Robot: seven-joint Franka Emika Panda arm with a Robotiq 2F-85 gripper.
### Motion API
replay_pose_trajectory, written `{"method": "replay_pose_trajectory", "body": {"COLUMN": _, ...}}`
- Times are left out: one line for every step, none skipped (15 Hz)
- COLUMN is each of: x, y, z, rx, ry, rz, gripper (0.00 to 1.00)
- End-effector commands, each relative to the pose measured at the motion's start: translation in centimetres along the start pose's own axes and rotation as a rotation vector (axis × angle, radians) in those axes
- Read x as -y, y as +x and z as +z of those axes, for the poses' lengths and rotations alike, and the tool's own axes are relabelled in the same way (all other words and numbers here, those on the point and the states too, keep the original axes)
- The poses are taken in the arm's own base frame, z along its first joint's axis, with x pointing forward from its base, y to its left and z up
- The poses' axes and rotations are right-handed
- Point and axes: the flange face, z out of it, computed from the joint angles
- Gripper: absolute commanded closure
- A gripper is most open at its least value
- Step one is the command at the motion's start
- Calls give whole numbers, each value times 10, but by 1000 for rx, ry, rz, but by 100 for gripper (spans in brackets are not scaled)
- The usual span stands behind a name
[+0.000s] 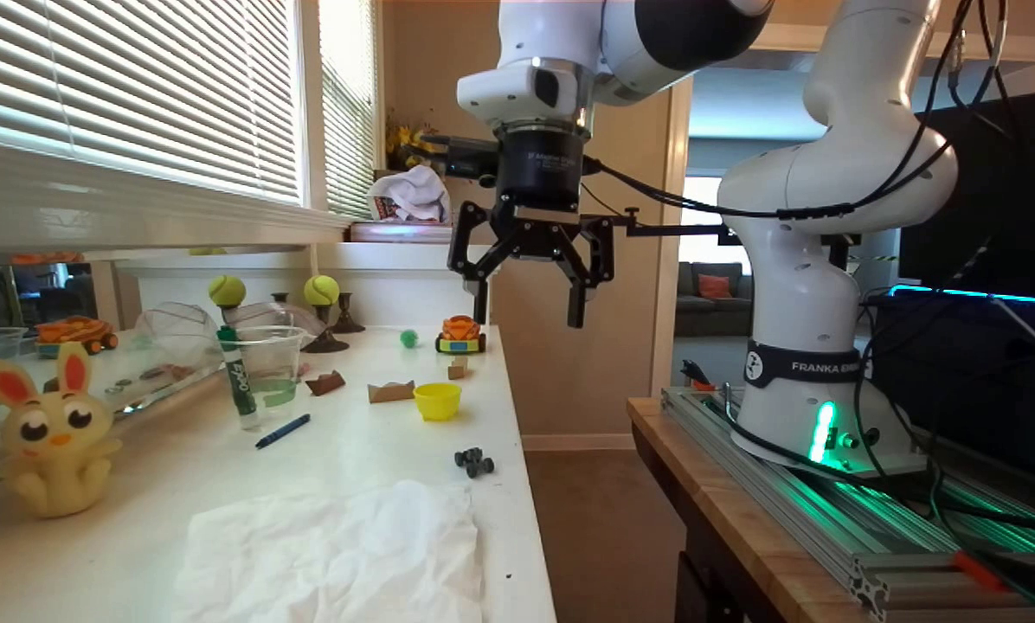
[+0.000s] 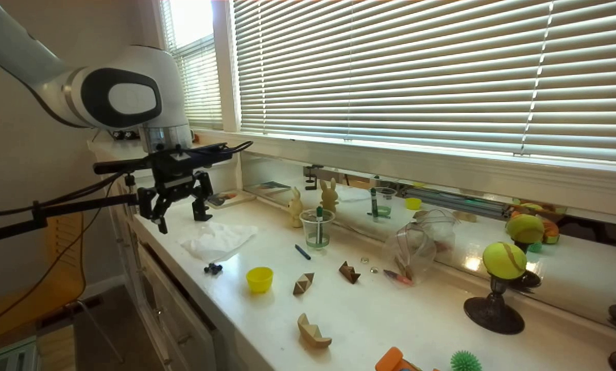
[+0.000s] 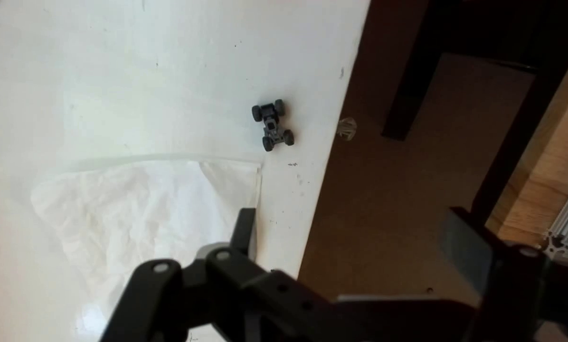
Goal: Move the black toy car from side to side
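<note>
In an exterior view, a rumpled white napkin [image 1: 336, 554] lies at the near end of the surface [image 1: 366, 446], with a rabbit figurine [image 1: 57, 446] toward the long window-side edge. Just past the napkin, close to the long robot-side edge, the black toy car [image 1: 474, 462] shows its wheels. The claw [image 1: 528, 322] hangs above that same edge, fingers spread wide apart. Farther along come a dark blue pen [image 1: 283, 431], a clear plastic cup [image 1: 279, 359] and a small yellow cup [image 1: 437, 401]. By the far robot-side corner stands an orange toy truck [image 1: 460, 335].

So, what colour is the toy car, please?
The toy car is black and grey, clearest in the wrist view.
</note>
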Motion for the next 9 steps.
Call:
{"method": "replay_pose_trajectory", "body": {"x": 0, "y": 0, "z": -1, "rx": 0, "ry": 1, "rz": 0, "gripper": 0}}
{"method": "replay_pose_trajectory", "body": {"x": 0, "y": 0, "z": -1, "rx": 0, "ry": 1, "rz": 0, "gripper": 0}}
{"method": "replay_pose_trajectory", "body": {"x": 0, "y": 0, "z": -1, "rx": 0, "ry": 1, "rz": 0, "gripper": 0}}
{"method": "replay_pose_trajectory", "body": {"x": -3, "y": -1, "z": -3, "rx": 22, "ry": -13, "rz": -12, "gripper": 0}}
{"method": "replay_pose_trajectory", "body": {"x": -6, "y": -3, "z": -5, "rx": 25, "ry": -19, "rz": -19, "gripper": 0}}
{"method": "replay_pose_trajectory", "body": {"x": -8, "y": -4, "z": -5, "rx": 34, "ry": -23, "rz": -22, "gripper": 0}}
{"method": "replay_pose_trajectory", "body": {"x": -12, "y": -5, "z": -3, "rx": 49, "ry": -25, "rz": -27, "gripper": 0}}
{"method": "replay_pose_trajectory", "body": {"x": -15, "y": -7, "z": 0, "rx": 56, "ry": -24, "rz": -23, "gripper": 0}}
{"method": "replay_pose_trajectory", "body": {"x": -19, "y": -8, "z": 4, "rx": 46, "ry": -33, "rz": -15, "gripper": 0}}
